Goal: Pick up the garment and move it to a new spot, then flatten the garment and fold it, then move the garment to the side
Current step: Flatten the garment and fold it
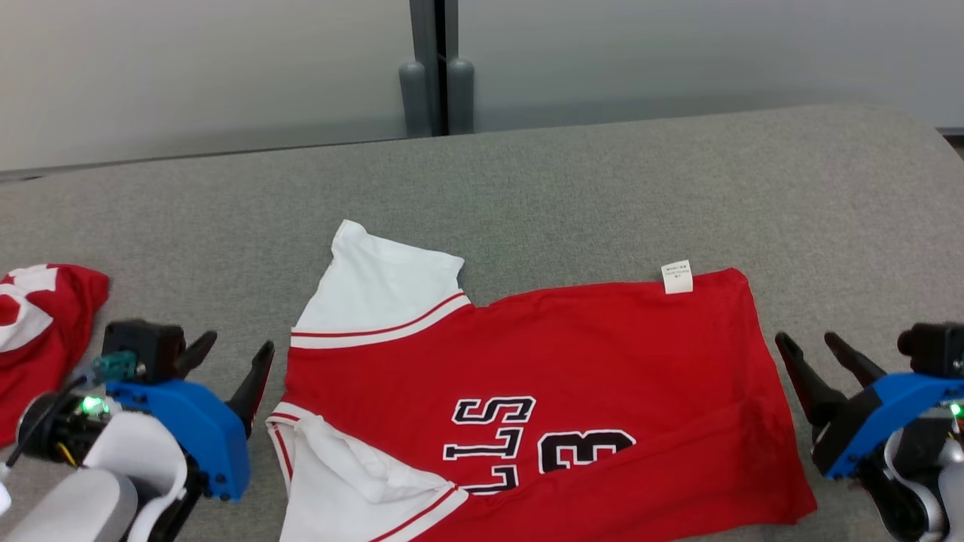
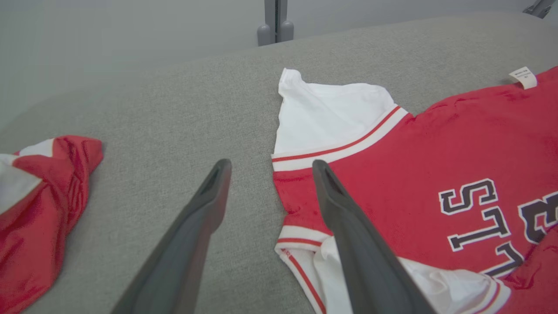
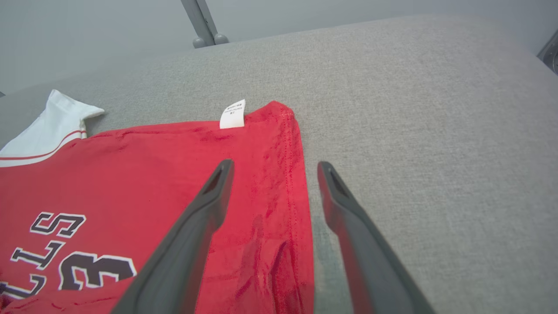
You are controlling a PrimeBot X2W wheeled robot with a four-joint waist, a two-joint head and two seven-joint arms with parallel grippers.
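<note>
red cloth [image 1: 45, 324]: heaped at 9 o'clock of my left gripper [image 1: 236, 345]
left gripper: spread wide, empty; sleeves of garment [image 1: 572, 354] at 3 o'clock
garment: flat on grey table [image 1: 602, 188], between my grippers
right gripper [image 1: 807, 340]: wide, empty; hem at 9 o'clock
right wrist view: hem stitching, white tag [image 3: 232, 114] at 11 o'clock

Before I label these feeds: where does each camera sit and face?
Head view: from the head, down at the red jersey on the grey surface; left gripper, right gripper at lower corners.
Left wrist view: along left fingers toward the jersey's sleeves.
Right wrist view: along right fingers toward its hem.
All share the white tag.
</note>
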